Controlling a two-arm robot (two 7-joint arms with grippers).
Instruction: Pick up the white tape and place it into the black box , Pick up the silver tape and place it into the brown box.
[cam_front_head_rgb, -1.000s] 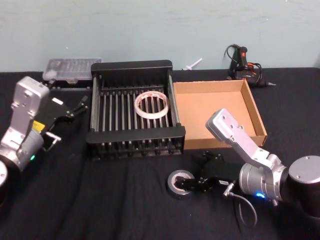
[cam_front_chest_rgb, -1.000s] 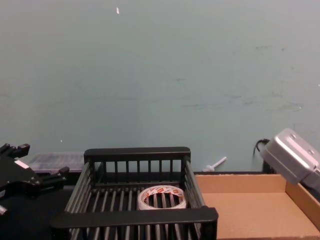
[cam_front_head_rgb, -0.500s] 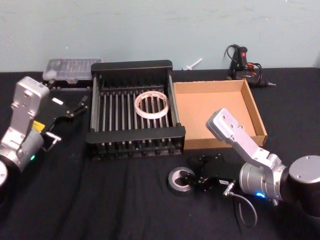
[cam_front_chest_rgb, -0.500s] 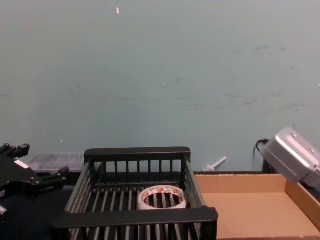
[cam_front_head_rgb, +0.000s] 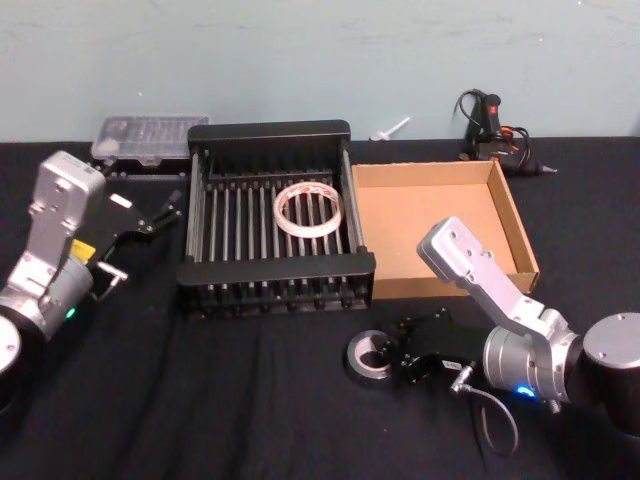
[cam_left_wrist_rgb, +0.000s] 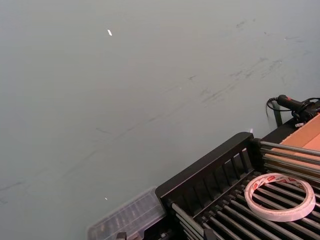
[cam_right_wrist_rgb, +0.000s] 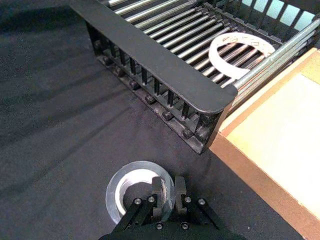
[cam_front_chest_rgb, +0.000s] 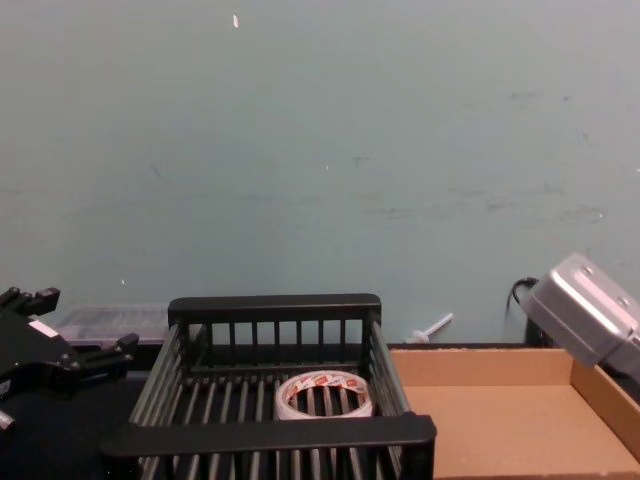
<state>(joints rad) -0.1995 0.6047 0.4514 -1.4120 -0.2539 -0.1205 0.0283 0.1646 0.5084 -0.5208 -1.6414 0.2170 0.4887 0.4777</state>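
Note:
The silver tape (cam_front_head_rgb: 357, 365) lies flat on the black cloth in front of the black box (cam_front_head_rgb: 270, 132). My right gripper (cam_right_wrist_rgb: 169, 192) is shut on the silver tape (cam_right_wrist_rgb: 131, 169), one finger inside the pale core and one outside, pinching the roll's wall. In the head view the right gripper (cam_front_head_rgb: 388, 357) reaches the roll from the right. The white tape (cam_front_head_rgb: 308, 208) lies flat on the black box's barred floor, also seen as the white tape (cam_front_chest_rgb: 323, 393). The brown box (cam_front_head_rgb: 430, 215) stands right of it. My left gripper (cam_front_head_rgb: 150, 215) hovers open, left of the black box.
A clear plastic case (cam_front_head_rgb: 150, 135) sits at the back left, behind the left arm. A cabled hand tool (cam_front_head_rgb: 490, 125) lies at the back right by the wall. The black box's front rim (cam_right_wrist_rgb: 150, 55) stands just beyond the roll.
My right gripper's fingers have closed onto the wall of the silver tape, and the roll has slid slightly to the right. The left arm and the white tape stay put.

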